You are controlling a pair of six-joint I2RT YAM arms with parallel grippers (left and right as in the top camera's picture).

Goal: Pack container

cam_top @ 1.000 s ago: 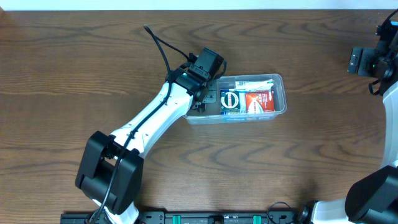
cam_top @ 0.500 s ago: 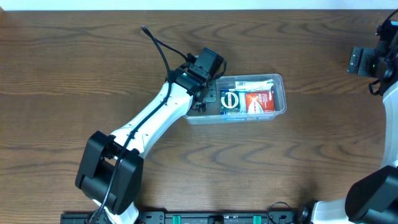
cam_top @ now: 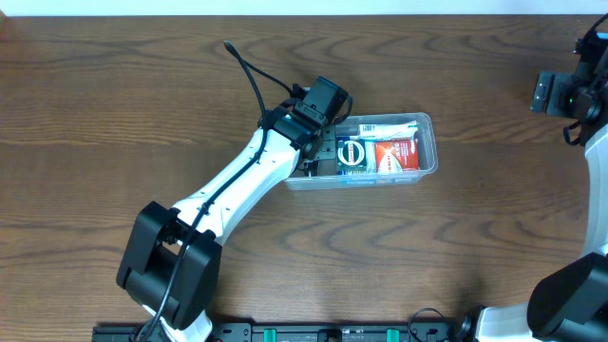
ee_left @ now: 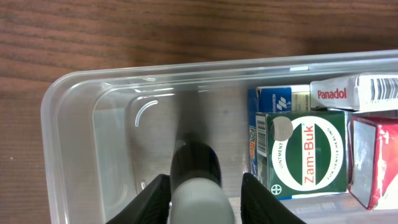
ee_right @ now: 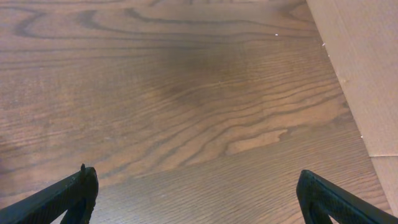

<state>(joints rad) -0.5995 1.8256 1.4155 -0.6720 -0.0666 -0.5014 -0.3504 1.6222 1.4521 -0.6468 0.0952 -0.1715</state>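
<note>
The clear plastic container (cam_top: 427,122) lies at the table's middle and fills the left wrist view (ee_left: 59,118). Its right part holds a green Zam-Buk box (ee_left: 305,149), a white Panadol box (ee_left: 348,93), a blue box (ee_left: 273,99) and a red box (ee_left: 376,158). My left gripper (cam_top: 318,157) is over the container's bare left part (ee_left: 205,186), opening around a dark bottle with a grey cap (ee_left: 196,165). My right gripper (cam_top: 546,92) is open and empty at the far right, above bare wood (ee_right: 196,186).
A pale cardboard-like surface (ee_right: 364,68) borders the wood at the right of the right wrist view. The left arm's black cable (cam_top: 249,76) loops over the table behind the container.
My left arm has shifted slightly to the right, further over the container, with the bottle in it. The right arm has not moved.
</note>
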